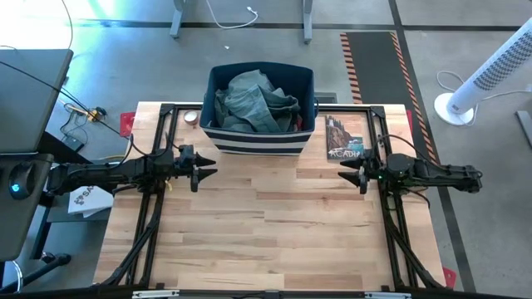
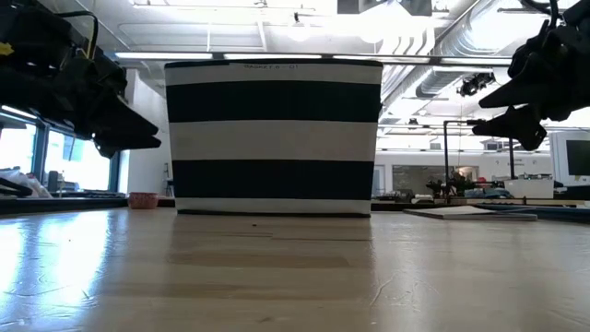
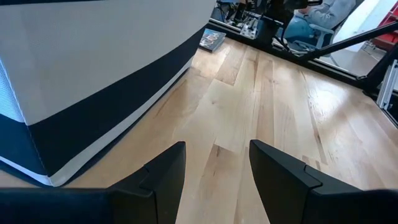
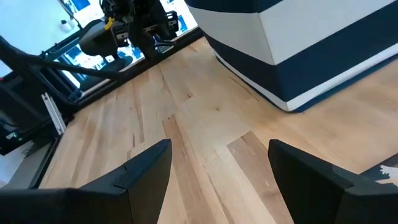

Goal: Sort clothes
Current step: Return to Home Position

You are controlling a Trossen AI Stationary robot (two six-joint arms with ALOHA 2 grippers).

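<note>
Grey-green cloth fills the bin: the clothes [image 1: 253, 104] lie crumpled in a heap inside the navy bin [image 1: 258, 143] with white stripes, which stands at the far middle of the wooden surface [image 1: 266, 224].

The left claw [image 1: 208, 166] hangs above the surface on the left side, near the bin's near left corner, and points toward the middle. Its two dark fingers [image 3: 165, 174] stand apart with a moderate gap, and only bare boards show between them. The right claw [image 1: 347, 173] hangs across from it on the right side, pointing back at the left one and well apart from it. Its fingers [image 4: 146, 168] are spread wide and grip nothing. In the low view both claws hover clear of the surface, one on either side of the bin.

A booklet [image 1: 344, 137] with a picture cover lies flat just right of the bin, on the far side of the right claw. A small round object [image 1: 191, 117] sits just left of the bin; what it is cannot be told. A white tower fan [image 1: 490, 66] stands on the floor beyond the right edge.
</note>
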